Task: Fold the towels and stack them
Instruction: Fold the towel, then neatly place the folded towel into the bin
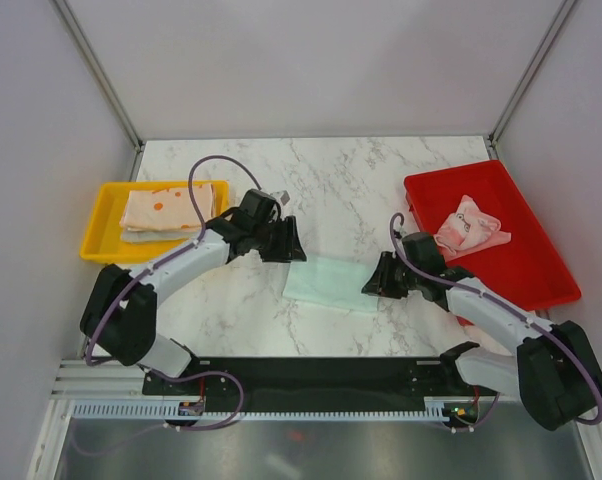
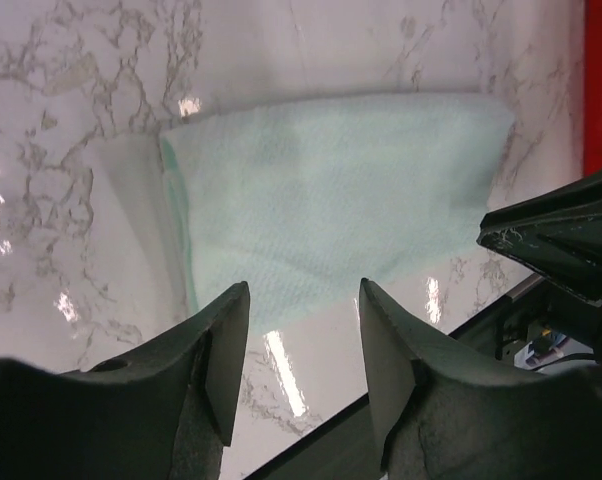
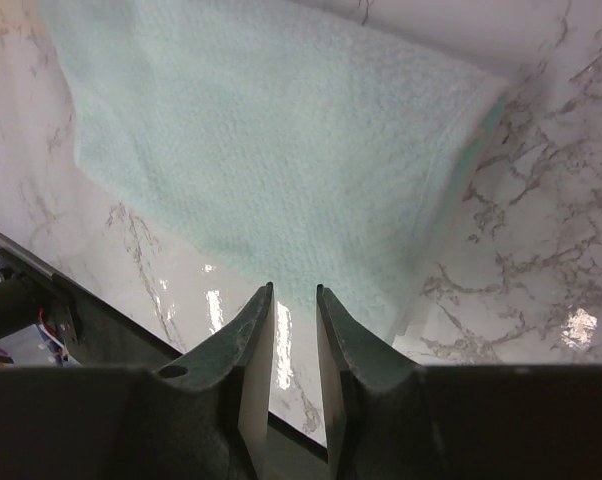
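**Marble worktop: mint towel at centre, a gripper at each of its ends**

Marble-patterned table [image 1: 361, 180] is closed in by pale walls at the left, right and far sides. The arm bases take up its near edge.

The mint green towel [image 1: 326, 283] lies flat near the table's centre, well apart from both trays. Bare marble shows on all four of its sides. In the left wrist view a lower layer's edge shows along one side of it [image 2: 331, 210].

The left gripper [image 1: 293, 248] sits at the towel's far-left corner. Its jaws are spread moderately wide and hold nothing [image 2: 303, 300]. The right gripper [image 1: 371, 285] sits at the towel's right edge. Its jaws are parted by a narrow gap with only table showing between them [image 3: 293, 295], and the towel's hem [image 3: 271, 150] lies just beyond the tips.

The yellow tray [image 1: 96, 225] at the left edge holds a folded stack topped by the orange printed towel [image 1: 166, 208]. The red tray [image 1: 531, 265] at the right edge holds the pink patterned towel [image 1: 469, 228], which is crumpled. The far half of the table between the trays is open.
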{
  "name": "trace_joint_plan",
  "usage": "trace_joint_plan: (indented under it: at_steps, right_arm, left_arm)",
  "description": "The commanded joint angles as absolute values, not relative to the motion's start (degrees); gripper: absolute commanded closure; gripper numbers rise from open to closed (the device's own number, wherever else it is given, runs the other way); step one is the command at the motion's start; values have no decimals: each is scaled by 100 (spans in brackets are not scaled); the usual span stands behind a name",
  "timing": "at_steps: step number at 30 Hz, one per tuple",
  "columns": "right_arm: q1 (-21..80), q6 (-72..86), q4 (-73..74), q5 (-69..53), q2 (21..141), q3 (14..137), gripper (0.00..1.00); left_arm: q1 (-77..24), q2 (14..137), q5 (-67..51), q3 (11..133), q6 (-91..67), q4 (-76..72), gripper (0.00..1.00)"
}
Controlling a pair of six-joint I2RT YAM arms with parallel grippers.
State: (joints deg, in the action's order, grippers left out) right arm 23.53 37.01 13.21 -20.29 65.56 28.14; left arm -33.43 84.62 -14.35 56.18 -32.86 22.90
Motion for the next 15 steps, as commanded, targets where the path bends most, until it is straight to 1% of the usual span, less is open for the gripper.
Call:
trace_joint_plan:
  at_steps: [1,3,6,9,12,15]
  right_arm:
    - [2364,3508,1433,-1767,6582,3259,69]
    - [2338,3358,1389,-1372,6758,3418,69]
    - [2259,3103,1310,-899,7215,3708,69]
    - [2145,2936,1046,-564,7628,3718,68]
    - [2109,2752,967,-379,8137,3840,68]
    - [2109,2611,966,-413,8235,3981,68]
  left_arm:
    - [-3270,8954,-1888,5932,-2752,2172,45]
    - [-3270,9218,-2108,6064,-2690,1996,46]
    - [-3235,9693,-1900,6240,-2655,1978,46]
    - [-3138,10062,-1706,6310,-2663,1969,46]
    - [-2997,10265,-1670,6328,-2715,1969,46]
    - [-2953,10213,-1809,6363,-2751,1977,45]
